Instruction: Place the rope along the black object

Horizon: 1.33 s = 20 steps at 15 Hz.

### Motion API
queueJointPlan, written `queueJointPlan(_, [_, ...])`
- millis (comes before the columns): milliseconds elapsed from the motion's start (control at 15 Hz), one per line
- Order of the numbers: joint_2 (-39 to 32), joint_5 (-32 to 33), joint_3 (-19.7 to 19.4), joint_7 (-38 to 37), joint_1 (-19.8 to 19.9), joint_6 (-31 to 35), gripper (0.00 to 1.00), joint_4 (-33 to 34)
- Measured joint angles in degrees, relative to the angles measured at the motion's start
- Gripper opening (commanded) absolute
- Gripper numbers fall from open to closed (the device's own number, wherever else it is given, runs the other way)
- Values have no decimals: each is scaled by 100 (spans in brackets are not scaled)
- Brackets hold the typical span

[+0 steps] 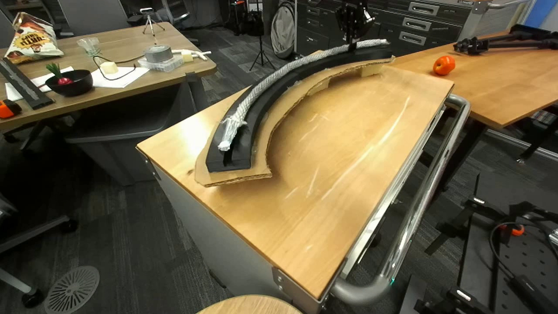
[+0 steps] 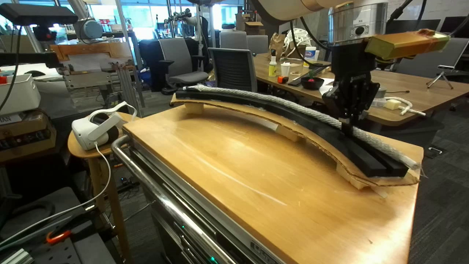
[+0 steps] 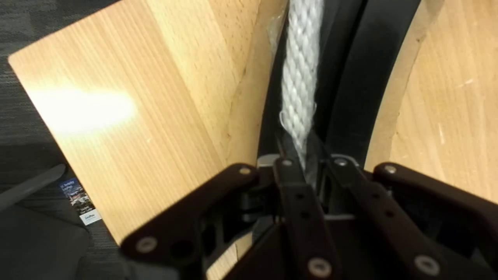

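Note:
The rope [image 1: 279,75] is a whitish braided cord with a taped near end. It lies along the outer side of the curved black object [image 1: 244,152]; both also show in an exterior view, the rope [image 2: 293,104] and the black object [image 2: 351,151]. In the wrist view the rope [image 3: 301,74] lies over the outer ridge, beside the groove of the black object [image 3: 358,93]. My gripper [image 2: 346,129] points down near one end of the arc, also in an exterior view [image 1: 352,45]. In the wrist view its fingers [image 3: 301,146] are closed around the rope; the tips are partly hidden.
A curved cardboard backing [image 1: 261,163] on small blocks carries the black object on the wooden tabletop [image 1: 340,144]. A metal tube rail [image 1: 409,226] runs along the table's side. Another table with an orange-red tomato-like object [image 1: 444,65] stands beside it.

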<state>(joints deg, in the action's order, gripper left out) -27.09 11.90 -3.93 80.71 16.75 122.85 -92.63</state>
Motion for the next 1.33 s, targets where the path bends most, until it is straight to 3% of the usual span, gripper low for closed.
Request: queueJointPlan(1333, [266,8,-26,-115,-128,-318,3,6])
